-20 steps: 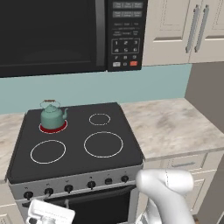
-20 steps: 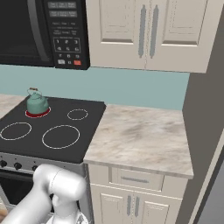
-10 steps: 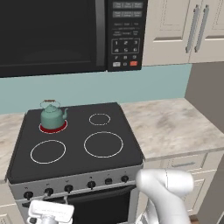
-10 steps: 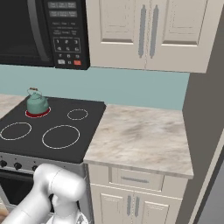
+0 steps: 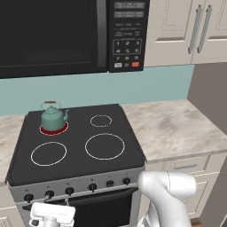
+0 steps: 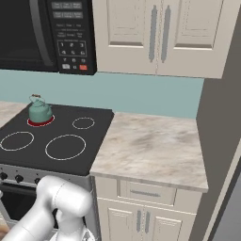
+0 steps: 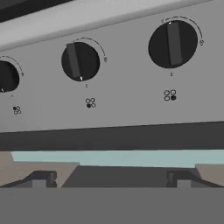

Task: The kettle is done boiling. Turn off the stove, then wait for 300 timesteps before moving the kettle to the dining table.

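A teal kettle [image 5: 53, 117] sits on the stove's [image 5: 111, 166] back-left burner [image 5: 53, 129], at 10 o'clock on the black glass top, where the ring beneath it glows red while the other 3 rings stay white. Over the last second the white hand [image 5: 52, 216] has crept slightly right along the grey knob panel, low at 7 o'clock in the left base view; kettle and burner look unchanged. That suggests the heat is not yet off and the arm is lining up on a knob. In the hand view 3 black knobs face the camera; the middle knob [image 7: 80, 61] sits at 11 o'clock, another knob [image 7: 173, 43] at 1 o'clock. The gripper [image 7: 109, 178] hangs short of the panel, its 2 dark fingertips spread apart and holding nothing. Whether the kettle holds water cannot be told.
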### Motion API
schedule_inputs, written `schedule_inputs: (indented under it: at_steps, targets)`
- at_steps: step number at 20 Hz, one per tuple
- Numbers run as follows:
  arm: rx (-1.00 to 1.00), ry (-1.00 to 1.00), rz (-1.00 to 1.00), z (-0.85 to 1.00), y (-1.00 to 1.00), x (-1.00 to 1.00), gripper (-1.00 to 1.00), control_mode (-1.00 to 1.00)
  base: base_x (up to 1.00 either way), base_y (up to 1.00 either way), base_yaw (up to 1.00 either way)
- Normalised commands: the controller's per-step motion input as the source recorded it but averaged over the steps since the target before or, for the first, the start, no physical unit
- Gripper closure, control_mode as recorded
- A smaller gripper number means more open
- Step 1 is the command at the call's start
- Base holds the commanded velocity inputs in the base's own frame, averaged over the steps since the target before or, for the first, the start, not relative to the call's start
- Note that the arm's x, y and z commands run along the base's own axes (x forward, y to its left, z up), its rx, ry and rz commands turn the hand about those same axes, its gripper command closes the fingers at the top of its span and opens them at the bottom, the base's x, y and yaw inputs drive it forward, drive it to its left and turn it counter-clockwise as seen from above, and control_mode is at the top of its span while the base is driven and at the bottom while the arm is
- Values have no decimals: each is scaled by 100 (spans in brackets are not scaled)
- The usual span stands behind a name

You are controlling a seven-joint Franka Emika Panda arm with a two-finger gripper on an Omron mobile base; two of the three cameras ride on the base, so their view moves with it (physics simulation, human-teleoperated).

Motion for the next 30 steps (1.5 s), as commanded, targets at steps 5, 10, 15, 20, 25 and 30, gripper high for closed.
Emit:
schedule_inputs:
  at_steps: [5, 10, 15, 20, 25, 30]
  targets:
    - [0, 0, 3, -10, 8, 23, -100, -100, 0, 0, 0]
    - [0, 0, 3, -16, 11, 24, -100, -100, 0, 0, 0]
    - [0, 0, 4, -24, 24, 14, -100, -100, 0, 0, 0]
    - [-1, 0, 4, -23, 25, 10, -100, -100, 0, 0, 0]
    - [-2, 0, 3, -20, 9, 3, -100, -100, 0, 0, 0]
    - [-1, 0, 0, -18, 0, 2, -100, -100, 0, 0, 0]
